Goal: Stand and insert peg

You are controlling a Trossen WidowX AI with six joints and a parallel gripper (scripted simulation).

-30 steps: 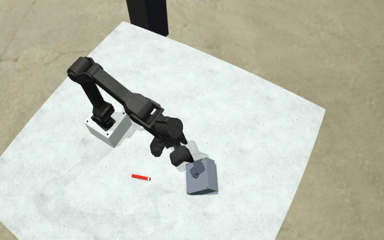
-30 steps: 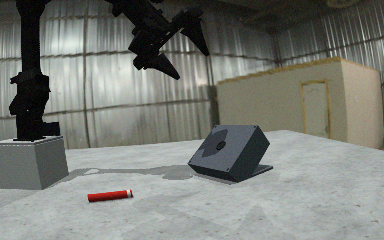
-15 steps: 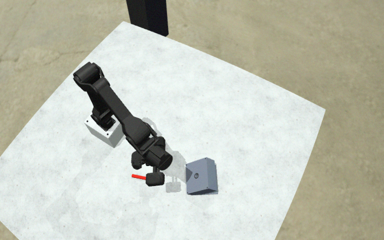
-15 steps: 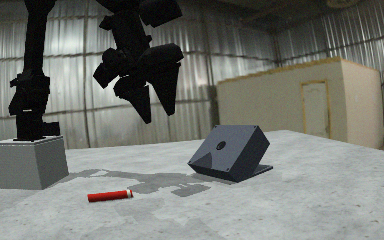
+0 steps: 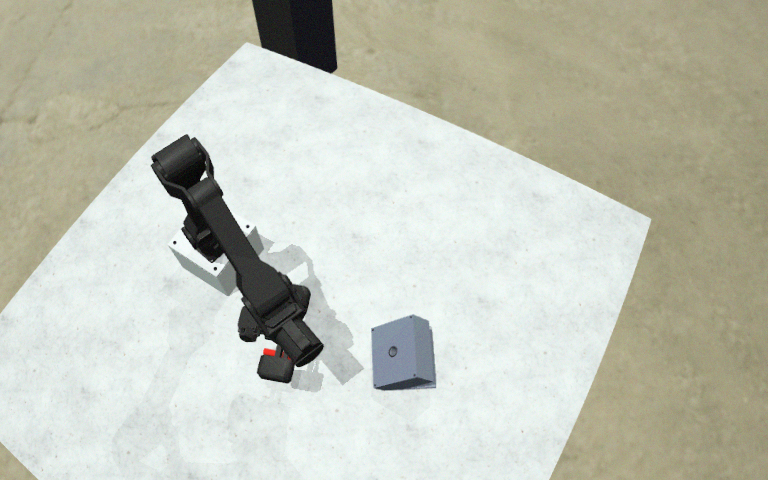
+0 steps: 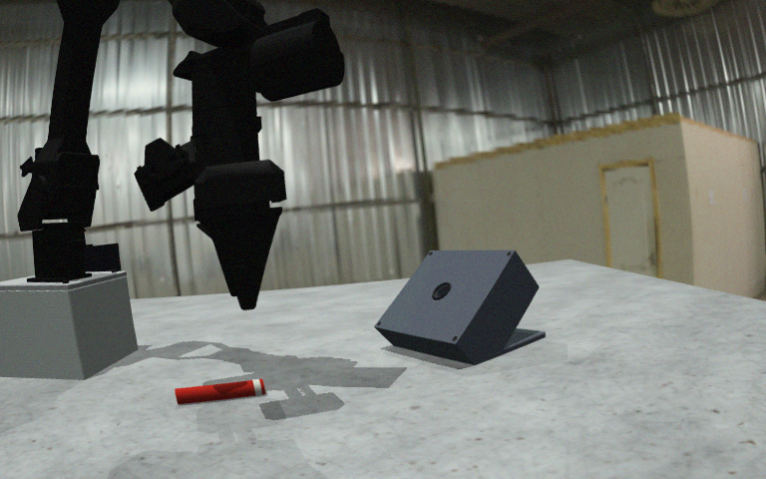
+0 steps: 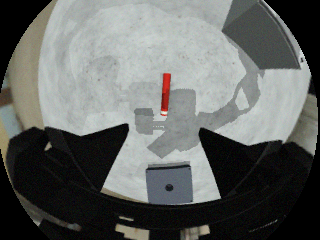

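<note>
The red peg (image 6: 219, 390) (image 7: 166, 94) lies flat on the table, its white band (image 6: 258, 386) at the end nearer the panel. In the overhead view only a bit of the peg (image 5: 272, 352) shows beside the gripper. My gripper (image 5: 286, 359) (image 6: 246, 304) (image 7: 164, 130) points down, hangs well above the peg and is open and empty. The grey sloped panel (image 5: 410, 362) (image 6: 480, 315) (image 7: 260, 30) stands to the right of the peg, with one round hole (image 5: 391, 352) (image 6: 441, 290) in its face.
The arm's white base block (image 5: 195, 263) (image 6: 62, 321) stands behind and left of the peg. A dark pillar (image 5: 294, 28) stands at the table's far edge. The arm's shadow falls across the table around the peg.
</note>
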